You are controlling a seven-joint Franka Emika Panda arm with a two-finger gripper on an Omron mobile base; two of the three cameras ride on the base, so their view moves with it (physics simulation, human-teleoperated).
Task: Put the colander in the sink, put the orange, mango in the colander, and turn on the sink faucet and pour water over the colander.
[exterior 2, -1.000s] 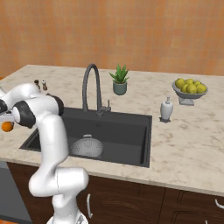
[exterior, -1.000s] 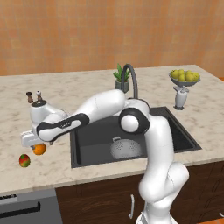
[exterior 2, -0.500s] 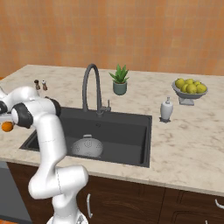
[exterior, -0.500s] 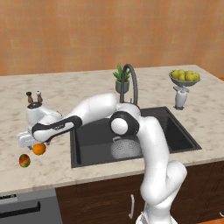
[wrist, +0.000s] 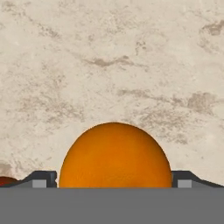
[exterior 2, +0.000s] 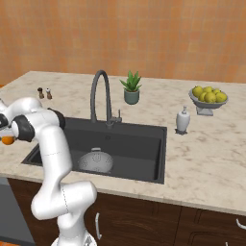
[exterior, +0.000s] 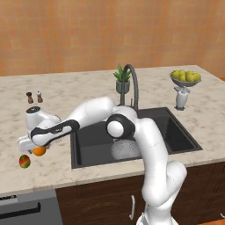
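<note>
Colander (exterior: 127,149) already sat in the black sink (exterior: 176,132) at centre frame. Gripper (wrist: 113,183), jaws spread wide and gripping nothing, straddled the orange (wrist: 114,156) on the counter at lower left; mango (exterior: 25,161) and faucet (exterior: 131,83) remained.

Both base views look down over the sink (exterior: 132,132) from opposite sides; hand view hugs the counter (wrist: 109,65).

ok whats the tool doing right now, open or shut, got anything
Tool: open, fingers either side of the orange on the counter, not yet closed on it.
</note>
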